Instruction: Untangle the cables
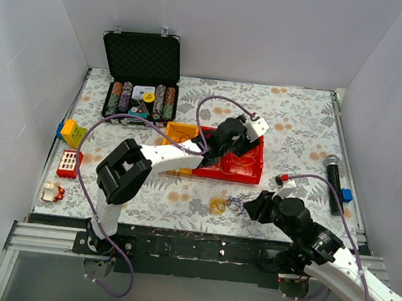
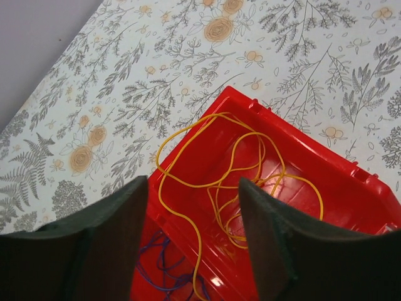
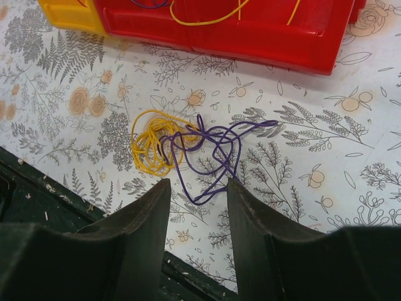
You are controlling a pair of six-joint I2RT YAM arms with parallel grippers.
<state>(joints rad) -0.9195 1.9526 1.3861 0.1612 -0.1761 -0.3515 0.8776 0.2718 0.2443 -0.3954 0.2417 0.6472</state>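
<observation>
Going left to right: at the far left edge of the surface [image 1: 297, 125] sit three small toys: a yellow-and-blue block [image 1: 71, 132], a red block with white squares [image 1: 69, 162] and a tiny red-and-white thing [image 1: 51, 192] I can't make out. Behind them is one open poker chip case [image 1: 141, 72].

Mid-surface there are three trays touching each other, one yellow tray [image 1: 180, 130] and two red trays [image 1: 253, 172]. Besides some red-orange ones in the yellow tray, the cables are in two bunches. Bunch one is in the red trays: a loose yellow strand [image 2: 232, 169] and a purple strand [image 2: 166, 263]. You see these best from the left wrist, since the arm partly covers them in the top view. The left pincer [image 2: 193, 194] hangs over those trays, spread wide, with nothing between its fingers.

Bunch two lies on the bare surface just in front of the red trays: a yellow coil [image 3: 153, 141] tangled with a purple loop [image 3: 216, 150]. From above it's just a small squiggle; the right wrist view shows the two colours crossing. The right pincer [image 3: 198, 188] is spread too, gripping nothing, on the right side of that bunch.

Far right there's one black stick-shaped thing with a silver end [image 1: 333, 180] and a small blue piece [image 1: 346, 195] beside it, both seen only from the top.
</observation>
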